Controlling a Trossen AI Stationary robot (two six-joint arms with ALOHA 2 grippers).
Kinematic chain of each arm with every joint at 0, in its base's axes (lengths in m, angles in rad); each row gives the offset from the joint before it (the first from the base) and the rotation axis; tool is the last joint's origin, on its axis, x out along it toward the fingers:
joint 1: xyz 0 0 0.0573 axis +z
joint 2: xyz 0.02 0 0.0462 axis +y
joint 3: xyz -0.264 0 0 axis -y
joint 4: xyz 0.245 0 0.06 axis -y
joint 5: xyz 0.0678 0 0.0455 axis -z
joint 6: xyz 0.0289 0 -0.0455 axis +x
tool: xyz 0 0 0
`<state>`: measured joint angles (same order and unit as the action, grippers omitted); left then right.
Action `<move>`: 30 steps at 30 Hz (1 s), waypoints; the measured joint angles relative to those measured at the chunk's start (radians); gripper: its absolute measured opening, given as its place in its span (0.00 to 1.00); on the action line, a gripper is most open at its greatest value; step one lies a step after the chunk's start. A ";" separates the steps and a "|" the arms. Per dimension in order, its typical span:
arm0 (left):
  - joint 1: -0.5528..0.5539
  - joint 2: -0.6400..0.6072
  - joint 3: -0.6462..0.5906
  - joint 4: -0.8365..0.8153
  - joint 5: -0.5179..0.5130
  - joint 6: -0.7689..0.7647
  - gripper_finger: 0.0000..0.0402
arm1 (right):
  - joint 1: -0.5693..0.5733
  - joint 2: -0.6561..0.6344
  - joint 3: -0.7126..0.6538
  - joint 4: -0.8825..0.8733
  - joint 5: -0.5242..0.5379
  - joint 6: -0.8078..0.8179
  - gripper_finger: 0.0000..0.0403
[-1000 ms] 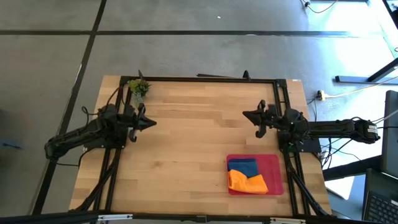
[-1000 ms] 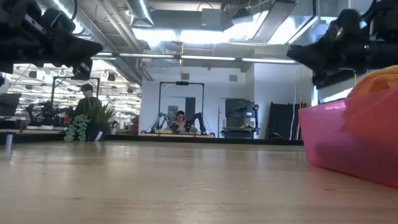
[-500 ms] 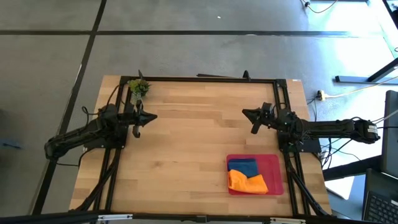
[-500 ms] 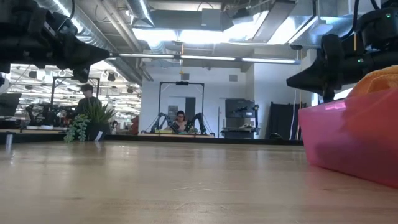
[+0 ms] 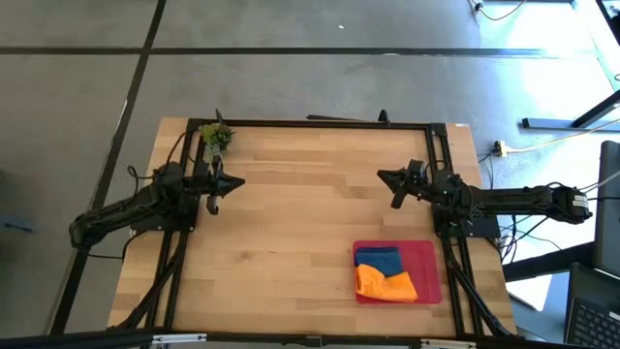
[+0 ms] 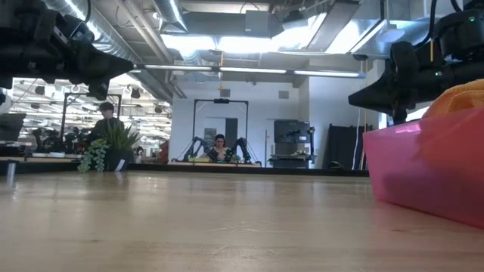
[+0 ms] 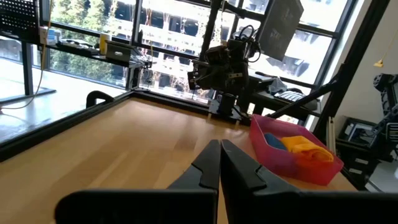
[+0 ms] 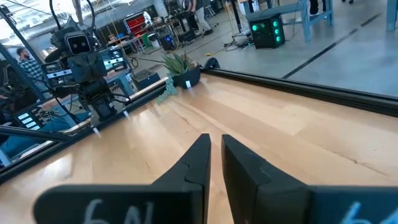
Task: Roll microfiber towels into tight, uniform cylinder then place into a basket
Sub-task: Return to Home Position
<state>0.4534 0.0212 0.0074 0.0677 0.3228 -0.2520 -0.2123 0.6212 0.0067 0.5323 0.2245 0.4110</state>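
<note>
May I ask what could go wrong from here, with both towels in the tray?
The orange towel looks bunched, not tightly rolled, and in the low view rises above the red tray's rim, so it might unroll or spill. It presses against the blue towel, which might lose shape. The left end effector and right end effector hover far from the tray.

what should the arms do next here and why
Likely just lower both arms to rest and end. The blue towel and orange towel both lie in the red tray, and the left gripper and right gripper hang empty, well away from it.
</note>
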 joint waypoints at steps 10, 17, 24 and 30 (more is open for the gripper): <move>0.000 0.000 0.000 0.000 0.000 0.000 0.00 | 0.000 0.000 0.000 0.000 0.000 0.000 0.10; 0.000 0.000 0.000 0.000 -0.001 0.000 0.00 | 0.000 -0.004 0.000 -0.004 0.000 0.000 0.10; 0.000 0.000 0.000 0.000 -0.001 0.000 0.00 | 0.000 -0.131 0.000 -0.028 0.000 0.000 0.10; 0.000 0.000 0.000 0.000 -0.001 0.000 0.00 | 0.000 -0.311 0.000 -0.047 0.000 0.000 0.10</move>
<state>0.4534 0.0212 0.0074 0.0677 0.3222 -0.2520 -0.2123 0.3098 0.0071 0.4858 0.2249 0.4110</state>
